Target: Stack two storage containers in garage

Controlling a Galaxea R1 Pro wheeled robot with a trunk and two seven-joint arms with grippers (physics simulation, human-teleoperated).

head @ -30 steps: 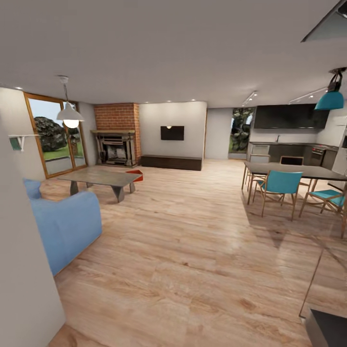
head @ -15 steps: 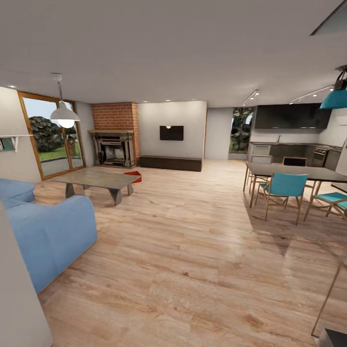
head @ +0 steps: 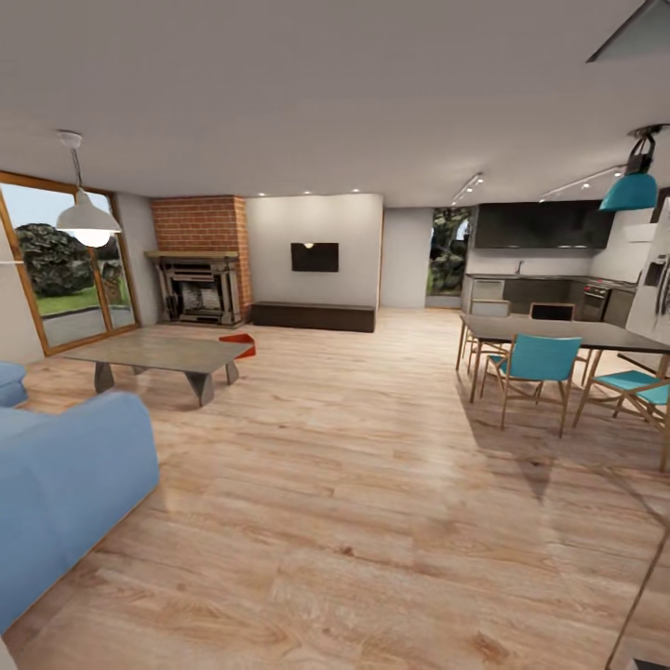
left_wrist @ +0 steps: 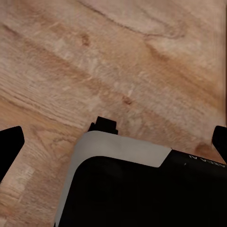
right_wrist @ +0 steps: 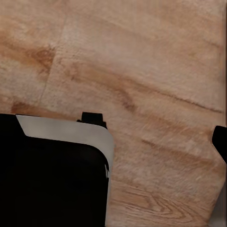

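Observation:
I am in the living room, over its light wood-plank flooring point(head: 354, 465). An orange-red storage container point(head: 238, 344) lies on the planks behind the grey coffee table point(head: 158, 353), near the brick fireplace point(head: 198, 279); the table hides most of it. In the left wrist view my left gripper point(left_wrist: 113, 144) is open, its dark fingertips point(left_wrist: 9, 146) far apart above the planks and my black base point(left_wrist: 142, 189). In the right wrist view one fingertip point(right_wrist: 220, 141) of my right gripper point(right_wrist: 113, 142) stands at the frame's far edge, nothing held.
A blue sofa point(head: 56, 493) is close on the left. Wood-framed glass doors point(head: 56, 270) lie beyond it. A dining table point(head: 558, 331) with teal chairs point(head: 538, 358) stands on the right, a kitchen counter point(head: 540, 288) behind. A wide strip of planks runs between them.
The whole view has shifted: the pale wall at the near left has left the picture and the sofa has slid left and nearer. The furniture and the container have not moved.

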